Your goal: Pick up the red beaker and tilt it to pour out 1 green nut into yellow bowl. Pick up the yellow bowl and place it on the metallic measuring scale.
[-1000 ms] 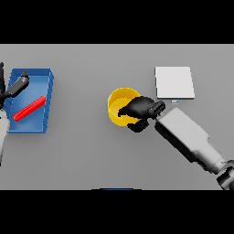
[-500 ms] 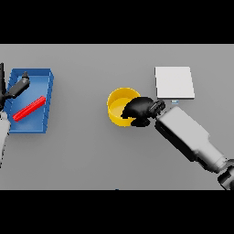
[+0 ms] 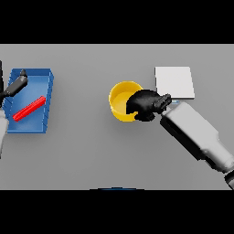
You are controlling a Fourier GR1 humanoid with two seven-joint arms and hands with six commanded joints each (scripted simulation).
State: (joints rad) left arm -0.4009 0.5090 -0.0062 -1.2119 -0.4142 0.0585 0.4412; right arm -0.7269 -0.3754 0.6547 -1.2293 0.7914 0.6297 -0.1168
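Observation:
The yellow bowl stands at the table's middle. My right hand is shut on its right rim, fingers curled over the edge and hiding that side. The metallic scale, a flat pale square, lies just right of the bowl and behind the hand. The red beaker lies on its side, slanted, inside a blue tray at the far left. My left hand hovers over the tray's upper left corner with straight fingers, holding nothing. I can make out no green nut in the bowl.
The blue tray has raised walls and sits close to the table's left edge. My right forearm slants across the lower right of the table.
My right hand has closed further onto the bowl's rim, and hand and bowl have shifted slightly right and away from me, toward the scale. The left hand has barely moved.

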